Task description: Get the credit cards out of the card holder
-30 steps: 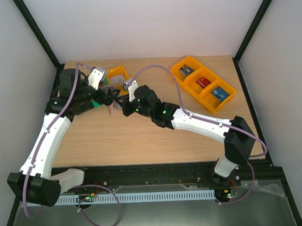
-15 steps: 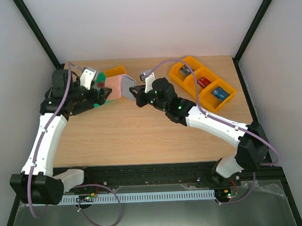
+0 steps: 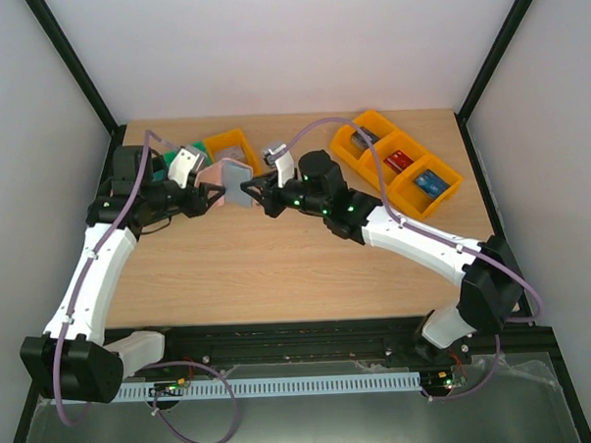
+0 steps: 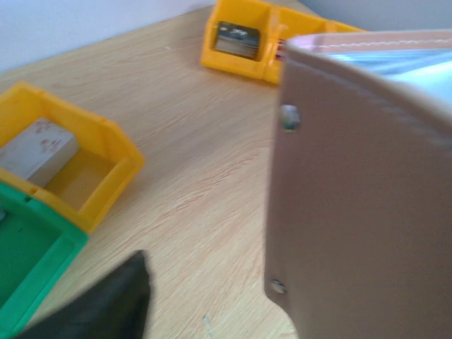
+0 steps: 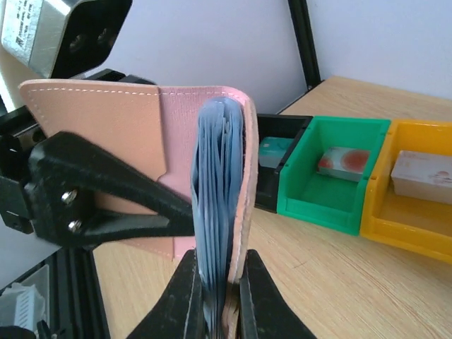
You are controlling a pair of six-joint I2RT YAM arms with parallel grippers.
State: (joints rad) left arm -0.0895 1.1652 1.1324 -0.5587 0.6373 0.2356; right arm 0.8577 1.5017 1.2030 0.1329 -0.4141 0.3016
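The card holder (image 3: pixel 225 176) hangs above the back left of the table, tan-pink outside with blue-grey sleeves inside. My right gripper (image 5: pixel 217 265) is shut on one panel and its sleeves (image 5: pixel 219 176) from the right; in the top view this gripper (image 3: pixel 250 192) sits just right of the holder. My left gripper (image 3: pixel 212 191) is open around the other flap (image 4: pixel 360 198). One black finger (image 4: pixel 116 300) shows with a gap to the flap, and the other is hidden behind it. No card edge shows among the sleeves. Small blocks lie in the green bin (image 5: pixel 344 161) and the yellow bin (image 4: pixel 35 152).
A black bin (image 5: pixel 282 131), a green bin (image 5: pixel 367 127) and a yellow bin (image 3: pixel 241 139) stand in a row at the back left, under the holder. Three joined orange bins (image 3: pixel 369 117) with small items sit at the back right.
The right gripper lifted the holder up and back toward the bins. The left gripper drew back to the left, then returned to the free flap, its jaws narrowing.
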